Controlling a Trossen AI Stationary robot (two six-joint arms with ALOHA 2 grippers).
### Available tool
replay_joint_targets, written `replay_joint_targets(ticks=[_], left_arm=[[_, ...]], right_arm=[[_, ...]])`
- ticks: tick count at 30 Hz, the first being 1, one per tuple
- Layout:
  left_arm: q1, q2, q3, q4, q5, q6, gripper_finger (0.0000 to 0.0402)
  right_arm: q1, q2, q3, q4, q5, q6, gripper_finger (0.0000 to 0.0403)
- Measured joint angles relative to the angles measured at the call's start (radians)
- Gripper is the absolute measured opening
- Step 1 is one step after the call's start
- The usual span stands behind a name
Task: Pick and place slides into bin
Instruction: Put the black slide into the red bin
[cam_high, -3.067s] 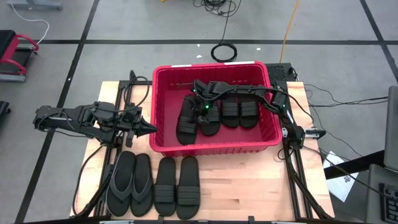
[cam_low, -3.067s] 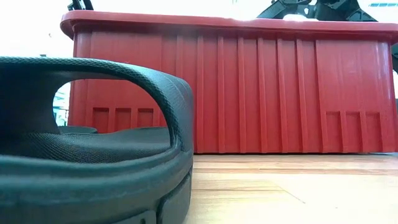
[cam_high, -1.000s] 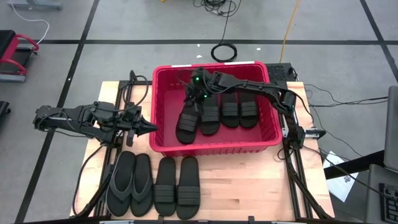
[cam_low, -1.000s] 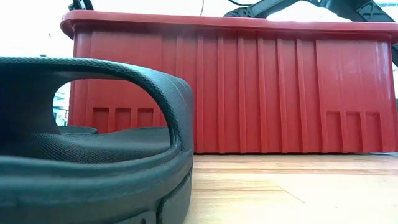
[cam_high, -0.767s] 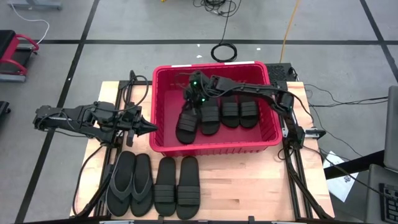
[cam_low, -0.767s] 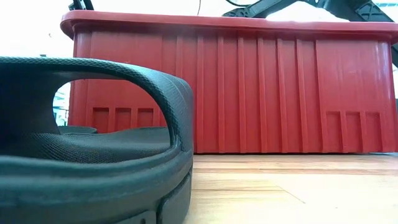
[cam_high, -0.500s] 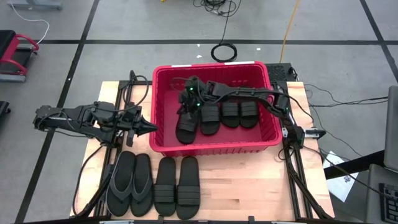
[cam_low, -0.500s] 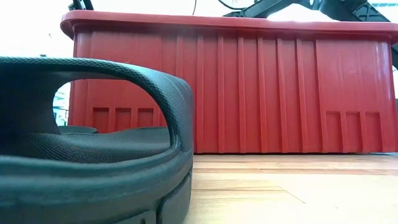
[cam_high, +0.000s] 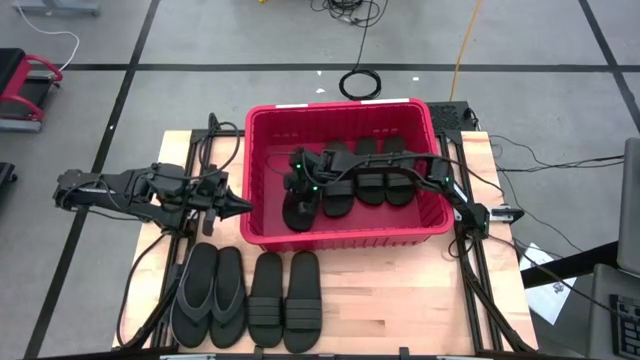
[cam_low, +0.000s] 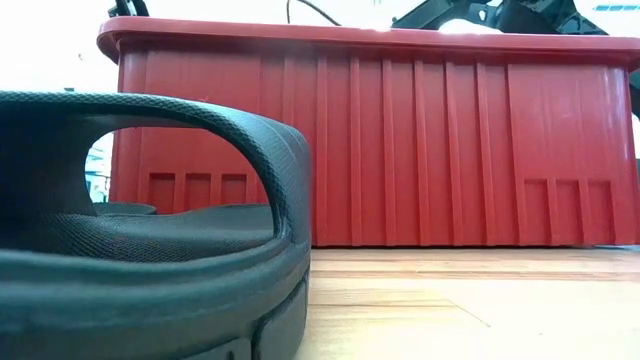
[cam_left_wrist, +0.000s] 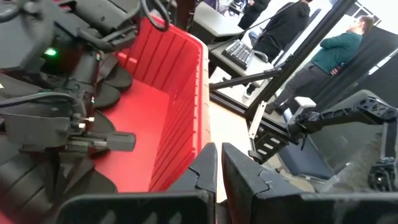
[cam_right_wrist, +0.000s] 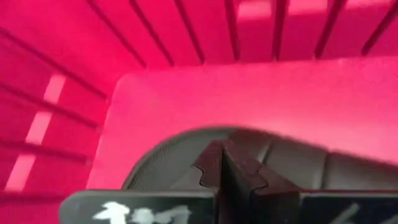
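On the table's far half we log the red bin (cam_high: 262, 180), its near wall running across the table's middle. Contents: four strap slides (cam_high: 345, 180). Three lie flat and abreast toward the bin's right wall; the fourth, leftmost slide (cam_high: 300, 208) sits askew with its toe toward the bin's near wall.

Right end effector (cam_right_wrist: 222, 163): reaching into the bin's left half from the table's right edge, low over the leftmost slide. Its fingers are pressed together with nothing between them; the slide's rounded end shows just beyond the tips against the red floor. We judge it is nudging or settling that slide, not carrying it.

Left end effector (cam_left_wrist: 219, 167): waiting near the table's left edge, just outside the bin's left wall, fingers closed to a sliver and empty.

Along the table's near edge, outstanding items: one pair of thong flip-flops (cam_high: 208, 292) toward the left corner, and one pair of strap slides (cam_high: 283, 298) beside them, nearer the middle. All four lie flat and side by side, well apart from either end effector.

Progress, by our count: four of eight binned, four left. We judge the task about half done.

Beyond the table, people (cam_left_wrist: 314, 59) stand in the room.
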Motion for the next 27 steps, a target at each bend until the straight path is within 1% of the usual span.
replay_joint_targets(ticks=[4, 6, 10, 13, 15, 27], left_arm=[[0.0, 0.0, 0.0, 0.0, 0.002, 0.009, 0.0019], [0.0, 0.0, 0.0, -0.001, 0.002, 0.024, 0.0019], [0.0, 0.0, 0.0, -0.001, 0.002, 0.045, 0.0019], [0.0, 0.0, 0.0, -0.001, 0.002, 0.045, 0.0019], [0.0, 0.0, 0.0, -0.002, 0.002, 0.045, 0.0019], [0.0, 0.0, 0.0, 0.0, 0.002, 0.048, 0.0019]], right_arm=[[-0.012, -0.006, 0.003, -0.168, 0.003, -0.066, 0.0], [-0.018, -0.01, 0.003, -0.224, -0.001, -0.082, 0.0], [-0.023, -0.021, 0.001, -0.232, 0.013, -0.081, 0.0], [-0.025, -0.036, 0.001, -0.233, 0.066, -0.07, 0.0], [-0.032, -0.048, 0.0, -0.251, 0.083, -0.076, 0.0], [-0.045, -0.077, 0.0, -0.285, 0.086, -0.09, 0.0]])
